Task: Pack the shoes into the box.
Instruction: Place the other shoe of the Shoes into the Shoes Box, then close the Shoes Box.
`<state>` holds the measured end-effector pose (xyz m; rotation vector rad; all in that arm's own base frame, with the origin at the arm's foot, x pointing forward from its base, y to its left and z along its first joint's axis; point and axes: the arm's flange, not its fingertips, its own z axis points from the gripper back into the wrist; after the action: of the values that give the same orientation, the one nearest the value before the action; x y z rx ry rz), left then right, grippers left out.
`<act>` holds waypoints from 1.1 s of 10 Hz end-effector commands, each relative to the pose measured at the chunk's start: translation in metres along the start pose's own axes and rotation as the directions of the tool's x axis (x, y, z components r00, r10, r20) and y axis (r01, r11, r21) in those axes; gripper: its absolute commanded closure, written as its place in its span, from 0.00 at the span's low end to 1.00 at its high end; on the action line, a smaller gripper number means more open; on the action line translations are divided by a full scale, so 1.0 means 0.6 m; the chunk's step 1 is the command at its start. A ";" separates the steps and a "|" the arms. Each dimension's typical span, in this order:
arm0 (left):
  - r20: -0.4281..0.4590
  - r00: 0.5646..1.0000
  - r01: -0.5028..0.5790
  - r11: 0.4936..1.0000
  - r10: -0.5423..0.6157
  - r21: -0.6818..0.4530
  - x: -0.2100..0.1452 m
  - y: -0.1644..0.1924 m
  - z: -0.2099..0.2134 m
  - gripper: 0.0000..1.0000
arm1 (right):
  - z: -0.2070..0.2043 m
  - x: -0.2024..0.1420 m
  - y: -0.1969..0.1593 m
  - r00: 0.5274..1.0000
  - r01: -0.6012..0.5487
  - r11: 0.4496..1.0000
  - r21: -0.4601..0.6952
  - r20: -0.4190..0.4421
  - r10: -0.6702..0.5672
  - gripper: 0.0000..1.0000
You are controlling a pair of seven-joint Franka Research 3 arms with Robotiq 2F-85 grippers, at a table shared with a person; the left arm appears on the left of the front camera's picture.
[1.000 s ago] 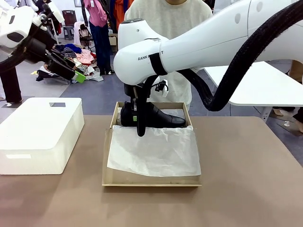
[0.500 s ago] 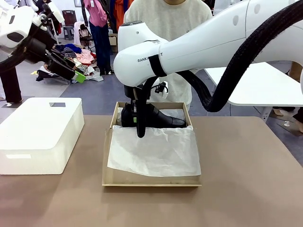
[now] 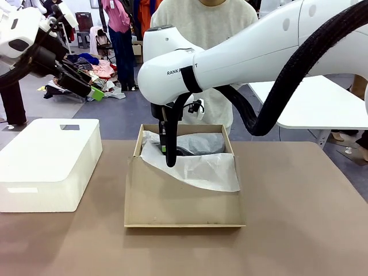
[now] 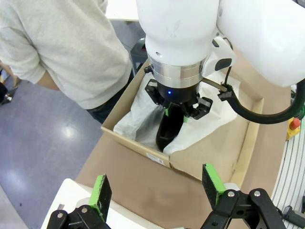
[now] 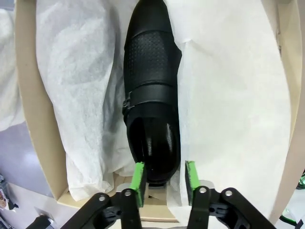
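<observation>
Well, one dress shoe (image 5: 151, 90) lies in the shoebox (image 5: 38, 119), toe at three o'clock. The right jaws stand apart astride its heel, the left jaws wide. Its mate seemingly remains.

You look across a brown tabletop (image 3: 299, 218) under even indoor light, with a white rounded block (image 3: 49, 161) sitting on its left side. Beyond the far edge, your view takes in a grey-blue floor (image 3: 118, 118) and a heap of coloured clothes (image 3: 95, 72) lying on it at far left. A white table (image 3: 316, 103) stands off to the right.
</observation>
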<state>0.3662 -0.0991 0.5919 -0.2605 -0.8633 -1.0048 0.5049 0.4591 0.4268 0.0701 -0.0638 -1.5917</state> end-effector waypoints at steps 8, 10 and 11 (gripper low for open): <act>0.010 1.000 0.012 1.000 -0.012 -0.013 -0.001 0.003 0.000 0.00 | 0.062 0.004 -0.011 0.999 0.040 0.999 -0.008 -0.008 -0.040 0.00; 0.010 1.000 0.012 1.000 -0.012 -0.013 -0.001 0.003 0.000 0.00 | 0.052 0.005 -0.006 1.000 0.006 1.000 0.012 -0.006 -0.006 0.00; 0.010 1.000 0.012 1.000 -0.012 -0.013 -0.001 0.003 0.000 0.00 | 0.052 0.005 -0.006 1.000 0.006 1.000 0.012 -0.006 -0.006 0.00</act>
<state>0.3662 -0.0991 0.5919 -0.2605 -0.8633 -1.0048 0.4989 0.4562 0.4568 0.0836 -0.0683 -1.6021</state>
